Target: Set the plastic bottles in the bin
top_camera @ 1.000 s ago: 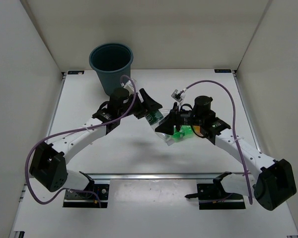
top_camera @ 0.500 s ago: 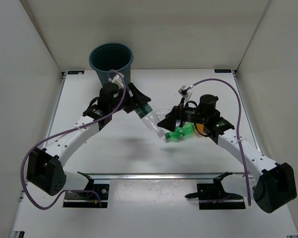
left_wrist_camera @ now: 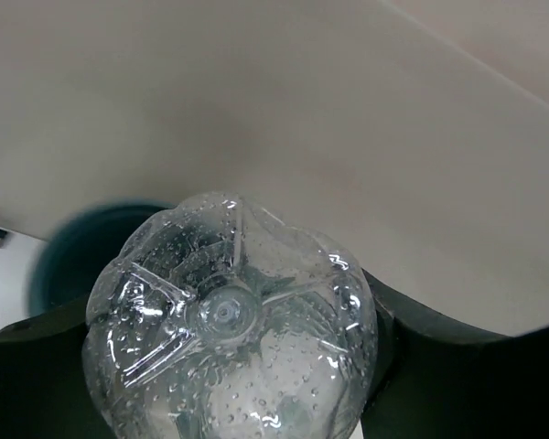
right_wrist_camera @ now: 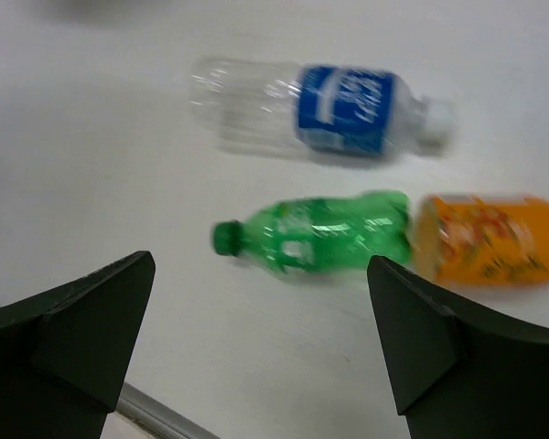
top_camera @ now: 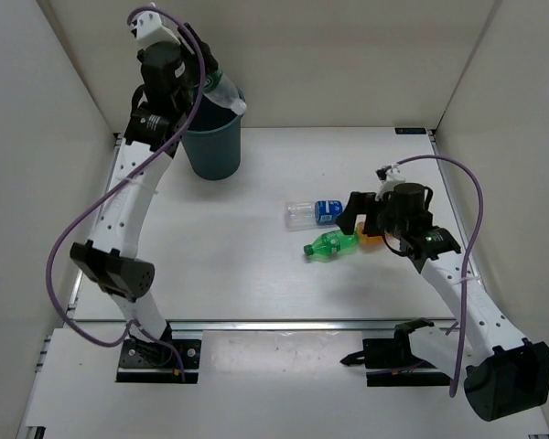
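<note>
You are holding the left gripper [top_camera: 209,85] raised high at the far-left of the white table [top_camera: 247,283], with its 2 fingers clamped on a clear plastic bottle with a moulded, droplet-speckled base [top_camera: 225,94]. In the left wrist view that base is facing the camera and filling the space between the dark fingers [left_wrist_camera: 439,361]. The dark teal round plastic bin [top_camera: 212,151] is sitting just below and behind it. From overhead, the bottle is tilting across the bin's right-hand rim. Whether it is hanging squarely over the opening cannot be told.

Your right gripper [top_camera: 355,213] is hovering over the right-centre of the table with its fingers spread wide apart and gripping nothing. 3 bottles are lying on their sides on the table by it. The clear plastic bottle with a blue label [top_camera: 315,212] is lying farthest from you, its white cap pointing toward the right gripper. The translucent green plastic bottle [top_camera: 331,245] is lying nearer you, roughly parallel to it and a little apart, with its green cap pointing left. The orange plastic bottle [right_wrist_camera: 489,240] is lying end to end with the green one, meeting its base, and from overhead it is showing only partly under the right gripper. All 3 are lying well apart from the bin.
</note>
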Controlling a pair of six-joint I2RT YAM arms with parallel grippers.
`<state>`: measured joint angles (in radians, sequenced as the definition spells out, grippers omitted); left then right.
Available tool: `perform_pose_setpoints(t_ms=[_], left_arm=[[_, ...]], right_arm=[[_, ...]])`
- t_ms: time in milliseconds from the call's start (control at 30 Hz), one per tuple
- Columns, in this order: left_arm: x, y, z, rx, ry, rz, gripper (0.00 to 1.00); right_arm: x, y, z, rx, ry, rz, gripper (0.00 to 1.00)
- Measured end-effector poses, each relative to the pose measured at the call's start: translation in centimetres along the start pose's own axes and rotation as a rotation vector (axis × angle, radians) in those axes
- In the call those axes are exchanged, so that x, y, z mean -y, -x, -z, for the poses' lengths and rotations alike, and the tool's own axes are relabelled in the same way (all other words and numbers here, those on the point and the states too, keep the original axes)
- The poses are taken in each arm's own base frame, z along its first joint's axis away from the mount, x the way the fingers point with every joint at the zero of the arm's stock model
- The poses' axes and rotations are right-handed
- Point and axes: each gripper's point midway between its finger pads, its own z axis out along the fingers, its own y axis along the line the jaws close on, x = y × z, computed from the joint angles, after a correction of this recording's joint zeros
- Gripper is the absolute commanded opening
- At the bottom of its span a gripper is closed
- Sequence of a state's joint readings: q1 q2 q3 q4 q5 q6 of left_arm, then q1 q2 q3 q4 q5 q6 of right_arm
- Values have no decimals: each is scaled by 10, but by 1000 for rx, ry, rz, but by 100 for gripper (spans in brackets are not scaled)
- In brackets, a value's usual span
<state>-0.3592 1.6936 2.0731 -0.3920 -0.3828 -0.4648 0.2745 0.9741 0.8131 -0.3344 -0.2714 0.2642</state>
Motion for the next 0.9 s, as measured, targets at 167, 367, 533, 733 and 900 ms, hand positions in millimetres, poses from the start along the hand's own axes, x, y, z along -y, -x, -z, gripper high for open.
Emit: perform_pose_setpoints(t_ms=[167, 367, 533, 733, 900], left_arm=[[-60, -4, -55, 80, 233, -140, 62], [-130, -74, -114, 25, 436, -319, 66], [-161, -81, -128, 39, 503, -347, 96], [-171, -45, -131, 109, 499, -301, 98], [-156, -52, -132, 69, 427, -281, 98]], right_arm=[[68, -18, 15, -43, -270, -104, 99], [98, -28, 31, -67, -441, -130, 100], [104, -47, 29, -148, -511, -146, 99], [112, -47, 32, -166, -574, -187, 99], [124, -43, 31, -164, -641, -286, 99]])
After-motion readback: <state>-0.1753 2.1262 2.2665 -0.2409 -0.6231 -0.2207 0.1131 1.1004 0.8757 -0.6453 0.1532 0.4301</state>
